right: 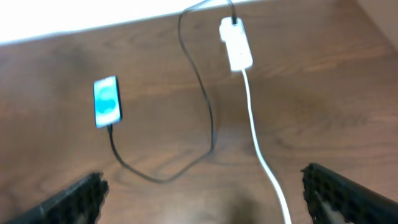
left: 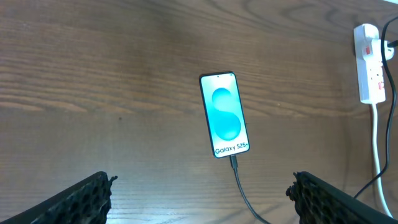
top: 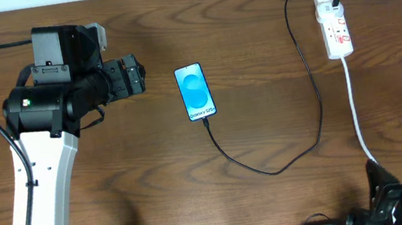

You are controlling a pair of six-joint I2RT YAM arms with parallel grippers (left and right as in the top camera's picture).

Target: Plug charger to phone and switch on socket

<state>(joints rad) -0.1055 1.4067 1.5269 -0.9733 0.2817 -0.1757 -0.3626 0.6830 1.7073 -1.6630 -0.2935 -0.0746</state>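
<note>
At desk (top: 156, 187) centre the phone (top: 195, 91) lies, charger (top: 319, 103) seated in its lower end; left claw (left: 200, 182) and right claw (right: 203, 174) both gape empty. Switching the far socket (top: 334, 26) on wants a centred, gentle push.

Bare table (top: 253, 33) round phone (top: 195, 91); charger (top: 319, 103) loop crosses gap to socket (top: 334, 27).

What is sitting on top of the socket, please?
A white charger block sits in the far end of the socket, the charger cable running from it. Its prongs and the table beneath are covered.
</note>
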